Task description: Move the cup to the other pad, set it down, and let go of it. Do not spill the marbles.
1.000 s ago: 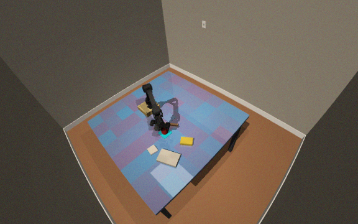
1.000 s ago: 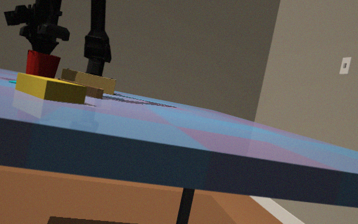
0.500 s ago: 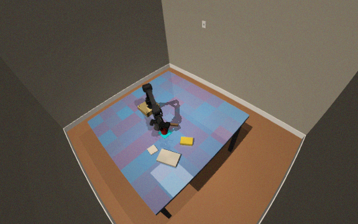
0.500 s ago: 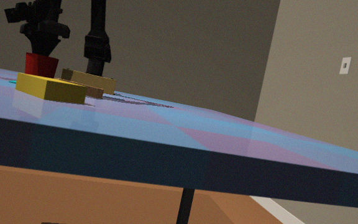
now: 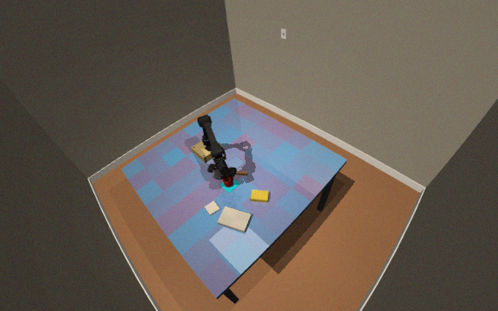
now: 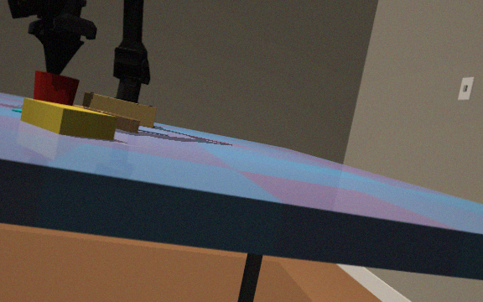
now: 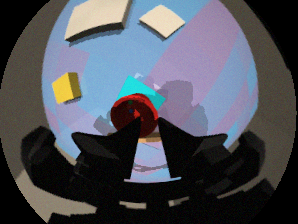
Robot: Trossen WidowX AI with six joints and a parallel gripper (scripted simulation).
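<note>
The red cup (image 5: 227, 181) (image 6: 54, 89) (image 7: 121, 118) stands upright on the cyan pad (image 5: 230, 189) (image 6: 17, 110) (image 7: 137, 86). Small dark and coloured spots, likely marbles, show inside it in the wrist view. My gripper (image 5: 227, 176) (image 6: 54, 74) (image 7: 149, 119) is partly open, with a gap between its fingertips. The tips are at the cup's rim on the arm's side, and nothing shows held between them. Whether a finger still touches the cup I cannot tell. I cannot make out the other pad.
A yellow block (image 5: 259, 195) (image 6: 67, 119) (image 7: 62, 89), a large cream slab (image 5: 234, 218) (image 7: 97, 17) and a small cream tile (image 5: 212, 207) (image 7: 162, 21) lie beyond the cup. A thin brown block (image 5: 242, 173) (image 6: 128, 124) lies close beside it. A tan box (image 5: 201, 151) (image 6: 120, 108) is near the arm.
</note>
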